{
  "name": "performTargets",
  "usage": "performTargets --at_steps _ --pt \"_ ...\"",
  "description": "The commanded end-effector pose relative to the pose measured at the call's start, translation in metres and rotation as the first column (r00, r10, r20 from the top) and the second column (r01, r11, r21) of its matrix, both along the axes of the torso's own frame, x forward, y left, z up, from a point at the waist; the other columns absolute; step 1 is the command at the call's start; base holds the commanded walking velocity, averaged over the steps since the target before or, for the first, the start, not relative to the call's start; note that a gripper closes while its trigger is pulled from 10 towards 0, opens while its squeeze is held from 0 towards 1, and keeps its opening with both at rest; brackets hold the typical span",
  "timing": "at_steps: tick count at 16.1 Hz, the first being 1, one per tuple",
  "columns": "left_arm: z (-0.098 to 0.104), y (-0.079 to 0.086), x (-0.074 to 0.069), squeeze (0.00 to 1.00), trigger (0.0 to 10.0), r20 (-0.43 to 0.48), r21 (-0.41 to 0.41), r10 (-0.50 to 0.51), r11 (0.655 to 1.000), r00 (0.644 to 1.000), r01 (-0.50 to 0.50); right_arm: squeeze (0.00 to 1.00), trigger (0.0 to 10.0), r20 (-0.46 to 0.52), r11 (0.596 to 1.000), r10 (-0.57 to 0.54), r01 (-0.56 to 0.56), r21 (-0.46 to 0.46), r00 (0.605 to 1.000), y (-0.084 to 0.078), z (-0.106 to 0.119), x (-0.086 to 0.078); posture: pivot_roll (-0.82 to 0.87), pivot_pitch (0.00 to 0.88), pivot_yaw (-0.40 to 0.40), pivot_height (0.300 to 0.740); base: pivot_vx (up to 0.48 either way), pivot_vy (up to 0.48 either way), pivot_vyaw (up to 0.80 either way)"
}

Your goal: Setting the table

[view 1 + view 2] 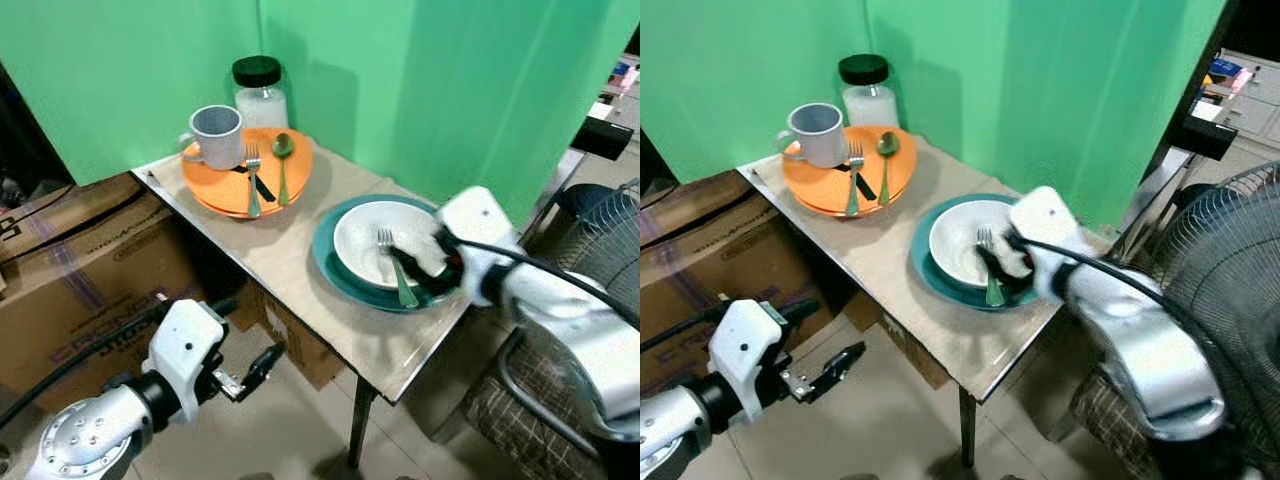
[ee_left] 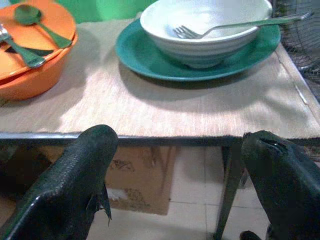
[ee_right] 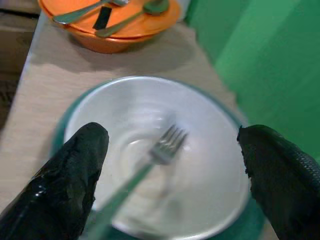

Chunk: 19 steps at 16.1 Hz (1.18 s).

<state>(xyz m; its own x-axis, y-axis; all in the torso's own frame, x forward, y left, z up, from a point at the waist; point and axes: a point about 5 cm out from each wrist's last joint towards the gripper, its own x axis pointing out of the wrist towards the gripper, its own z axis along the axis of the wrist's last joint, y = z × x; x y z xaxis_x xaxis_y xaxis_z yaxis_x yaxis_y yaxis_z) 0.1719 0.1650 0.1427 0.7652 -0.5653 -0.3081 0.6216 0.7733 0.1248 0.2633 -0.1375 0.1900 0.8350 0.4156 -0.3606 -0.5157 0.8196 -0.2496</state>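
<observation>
The right claw (image 1: 425, 262) hovers spread wide and empty just over the white ceramic bowl (image 1: 375, 243), which sits on the round teal plate (image 1: 330, 262) near the beige tabletop's (image 1: 290, 290) front edge. A green-handled metal fork (image 1: 397, 268) lies loose in the bowl, handle overhanging the rim. A clumsy descent could tip the fork out or shove plate and bowl off. The left claw (image 1: 250, 375) hangs released beside the tabletop.

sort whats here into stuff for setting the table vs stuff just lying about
For the job: white bowl on teal plate, fork in the bowl, orange plates carrying mug, second fork and spoon; right gripper open over the bowl.

Lying about: jar, cardboard boxes, fan.
</observation>
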Motion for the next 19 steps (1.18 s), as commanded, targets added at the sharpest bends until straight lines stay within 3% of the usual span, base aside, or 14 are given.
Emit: performTargets --at_steps 1,2,5,9,13,14,15,17,18,19 --pt "-0.001 0.000 0.001 0.00 10.0 -0.001 0.009 -0.006 1.000 1.000 0.006 0.00 10.0 -0.058 1.000 -0.015 0.016 0.022 0.998 0.005 -0.003 -0.002 0.08 0.000 0.040 0.740 0.000 0.000 0.00" --pt "-0.001 -0.001 0.002 0.00 10.0 -0.003 0.003 -0.015 1.000 1.000 0.015 0.00 10.0 -0.155 0.989 -0.053 0.074 0.131 0.986 0.018 -0.008 -0.001 0.08 0.000 0.039 0.740 0.000 0.000 0.00" --pt "-0.001 -0.005 0.002 0.00 10.0 -0.004 -0.007 -0.035 0.999 0.999 0.035 0.00 10.0 -0.270 0.972 -0.120 0.168 0.162 0.955 0.028 -0.018 0.005 0.08 0.000 0.035 0.740 0.000 0.000 0.00" --pt "-0.001 -0.007 0.000 0.00 10.0 -0.011 -0.009 -0.054 0.999 0.998 0.054 0.00 10.0 -0.305 0.937 -0.288 0.333 0.104 0.908 0.027 -0.020 0.025 0.09 0.000 0.027 0.740 0.000 0.000 0.00" --pt "-0.001 -0.007 -0.002 0.00 10.0 -0.018 -0.011 -0.056 0.998 0.998 0.056 0.00 10.0 -0.374 0.933 -0.320 0.359 0.038 0.871 0.025 -0.028 0.027 0.09 0.000 0.019 0.740 0.000 0.000 0.00" --pt "-0.002 -0.008 -0.002 0.00 10.0 -0.020 -0.013 -0.058 0.998 0.998 0.058 0.00 6.4 -0.386 0.934 -0.319 0.356 0.029 0.866 0.025 -0.030 0.026 0.09 0.000 0.019 0.740 0.000 0.000 0.00" --pt "-0.002 -0.008 -0.003 0.00 10.0 -0.022 -0.015 -0.060 0.998 0.998 0.060 0.00 4.3 -0.401 0.936 -0.315 0.351 0.016 0.860 0.025 -0.032 0.025 0.09 0.000 0.013 0.740 0.000 0.000 0.00" --pt "-0.002 -0.010 -0.002 0.00 10.0 -0.022 -0.018 -0.064 0.998 0.998 0.063 0.00 2.7 -0.431 0.941 -0.310 0.338 -0.012 0.847 0.024 -0.037 0.023 0.09 0.000 0.006 0.740 0.000 0.000 0.00" --pt "-0.002 -0.011 -0.002 0.00 10.0 -0.019 -0.021 -0.067 0.998 0.998 0.066 0.00 0.5 -0.442 0.943 -0.309 0.333 -0.025 0.842 0.023 -0.039 0.023 0.08 0.000 -0.004 0.740 0.000 0.000 0.00" --pt "-0.001 -0.012 -0.001 0.00 10.0 -0.017 -0.025 -0.069 0.997 0.997 0.069 0.00 0.2 -0.446 0.943 -0.309 0.331 -0.029 0.840 0.022 -0.040 0.023 0.08 0.000 -0.005 0.740 0.000 0.000 0.00"
